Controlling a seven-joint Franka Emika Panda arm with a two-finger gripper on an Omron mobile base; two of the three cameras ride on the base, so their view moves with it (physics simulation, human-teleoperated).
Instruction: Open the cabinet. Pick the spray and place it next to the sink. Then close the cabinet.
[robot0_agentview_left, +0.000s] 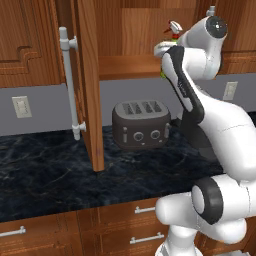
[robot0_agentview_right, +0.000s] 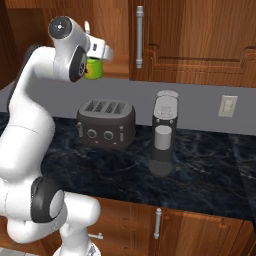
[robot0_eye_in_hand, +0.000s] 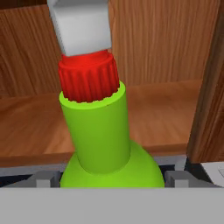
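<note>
1. Gripper up at the open cabinet, jaws spread wide to either side of the spray; the two light grey finger tips low at the bottle's left and right.
2. Spray upright in the gripper, in front of the wooden shelf inside the cabinet, close in front of the hand camera: green body and neck, ribbed red collar, white trigger head on top.
3. In the left base view, red-and-white nozzle poking out above the white wrist, a sliver of green just beside the forearm.
4. In the right base view, green bottle body tucked right behind the hand, at shelf height above the toaster.
5. Cabinet door swung out toward the left base camera, edge-on, long silver bar handle on its left face.
6. Dark four-slot toaster on the black marbled counter, below the shelf.
7. Silver-and-black coffee machine standing to the right of the toaster, apart from it.
8. White wall outlets on the grey backsplash: one left of the door, one at far right.
9. Drawers with short horizontal handles under the counter.
</note>
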